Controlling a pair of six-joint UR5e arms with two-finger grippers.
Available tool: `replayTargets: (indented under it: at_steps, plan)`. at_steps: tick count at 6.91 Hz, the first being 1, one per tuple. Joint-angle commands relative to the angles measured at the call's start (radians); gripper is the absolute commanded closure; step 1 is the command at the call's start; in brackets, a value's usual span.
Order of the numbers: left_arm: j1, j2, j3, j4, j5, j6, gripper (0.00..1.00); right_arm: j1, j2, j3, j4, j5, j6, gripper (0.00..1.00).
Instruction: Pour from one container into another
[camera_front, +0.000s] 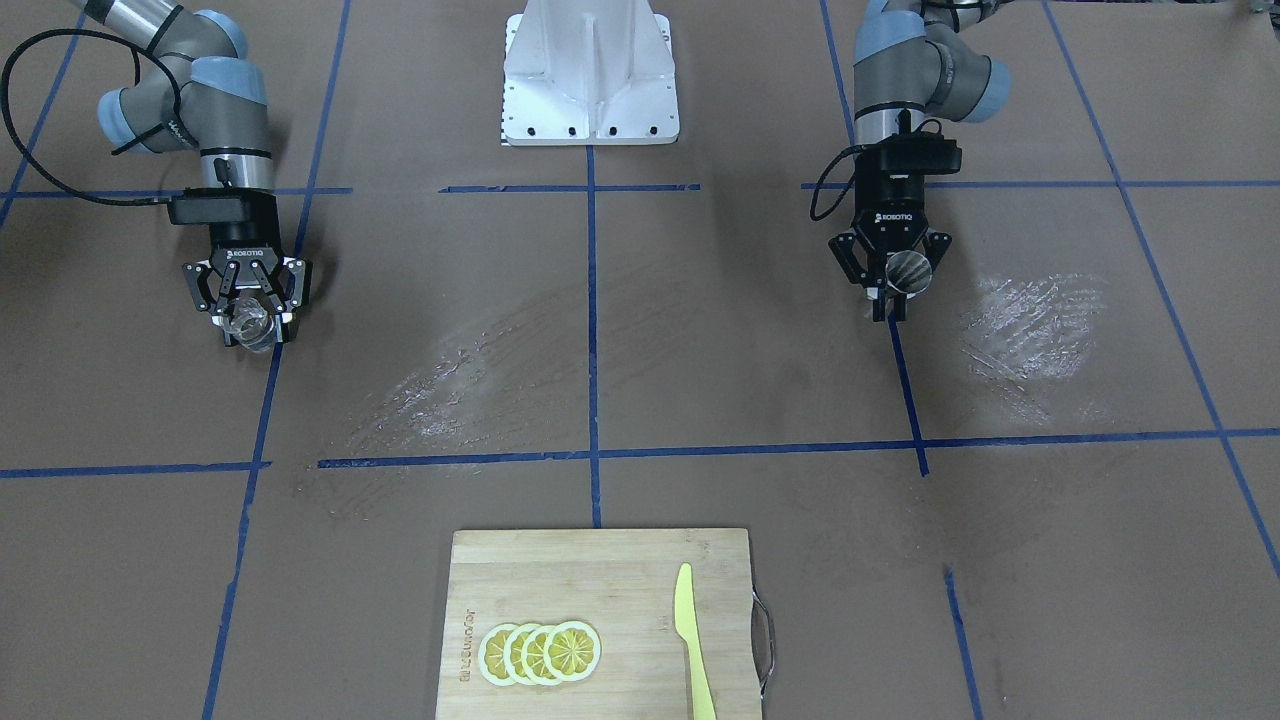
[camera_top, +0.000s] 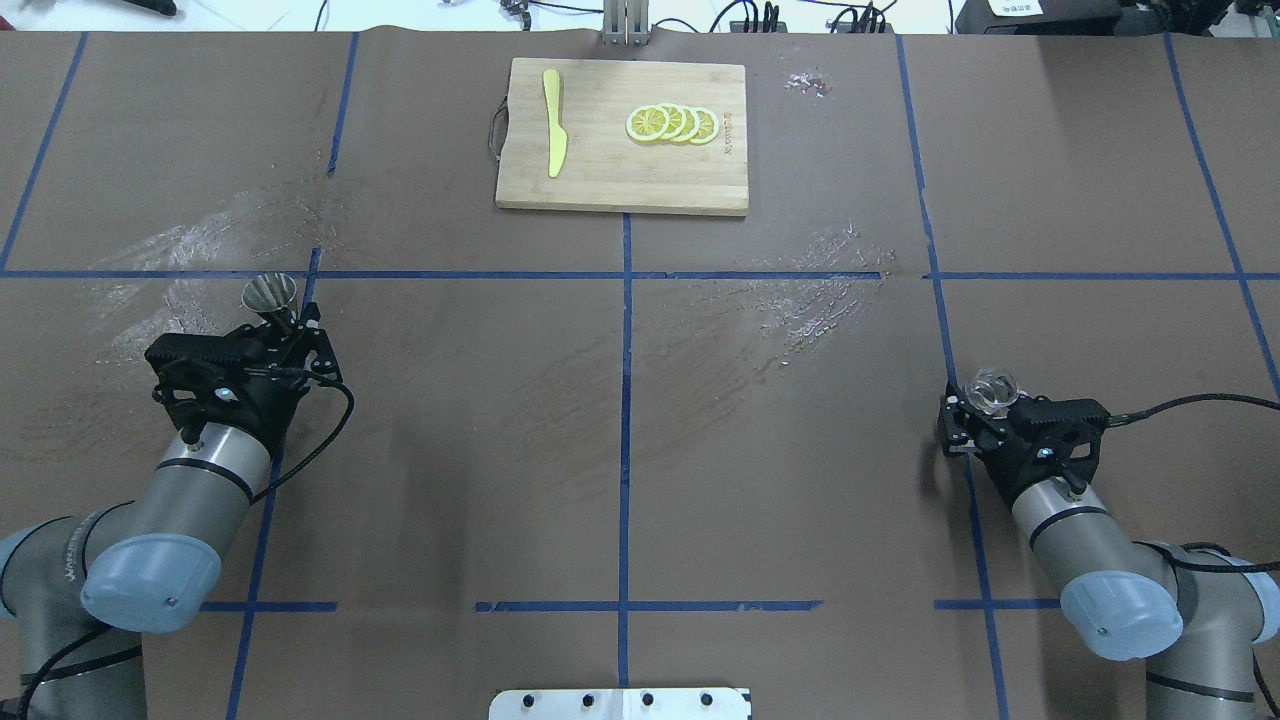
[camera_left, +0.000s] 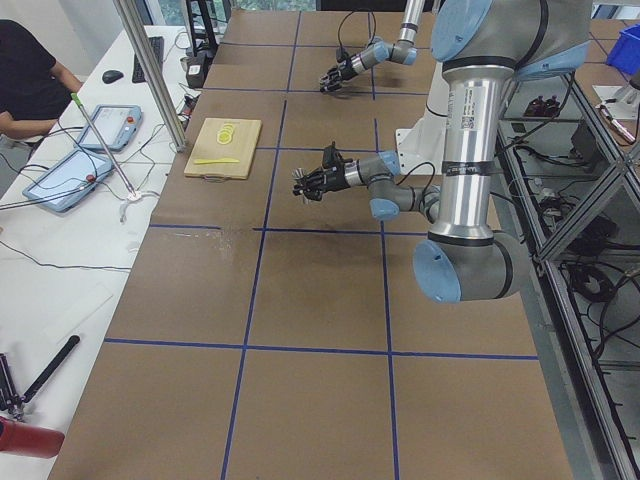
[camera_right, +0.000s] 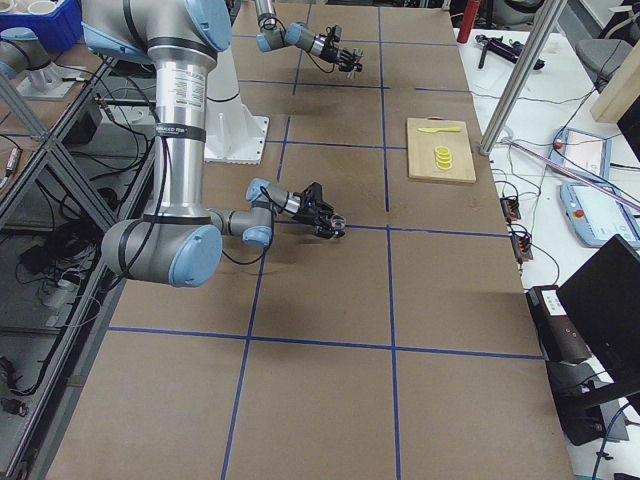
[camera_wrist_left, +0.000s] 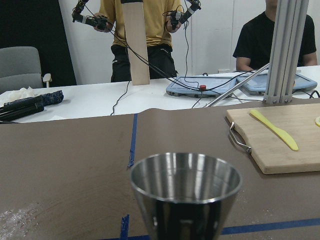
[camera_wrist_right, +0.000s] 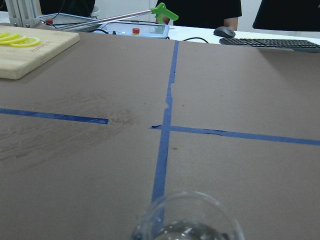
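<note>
The grey metal jigger (camera_top: 268, 294) sits upright in my left gripper (camera_top: 283, 322), which is shut on its narrow waist, at the table's left side. In the front view the jigger (camera_front: 908, 270) appears on the right, and its open upper cone (camera_wrist_left: 186, 192) fills the left wrist view. The small clear glass cup (camera_top: 993, 388) is between the fingers of my right gripper (camera_top: 985, 410), which is closing on it, far over on the table's right. Its flared rim (camera_wrist_right: 187, 220) shows at the bottom of the right wrist view. The two containers are far apart.
A wooden cutting board (camera_top: 600, 170) at the far middle edge carries lemon slices (camera_top: 672, 123) and a yellow knife (camera_top: 554, 135). The white robot base (camera_front: 590, 75) stands between the arms. Whitish scuffed patches (camera_top: 820, 290) mark the brown surface. Operators stand beyond the far edge.
</note>
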Motion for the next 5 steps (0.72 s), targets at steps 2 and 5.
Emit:
replayTargets:
  at_steps: [2, 5]
  plan:
    - [0.002, -0.016, -0.014, 0.000, 0.000, 0.003, 1.00, 0.044, -0.007, 0.050, 0.022, 0.051, -0.129, 1.00]
    - [0.011, -0.204, 0.009, 0.007, -0.009, 0.180, 1.00, 0.077, 0.008, 0.168, 0.026, 0.087, -0.294, 1.00]
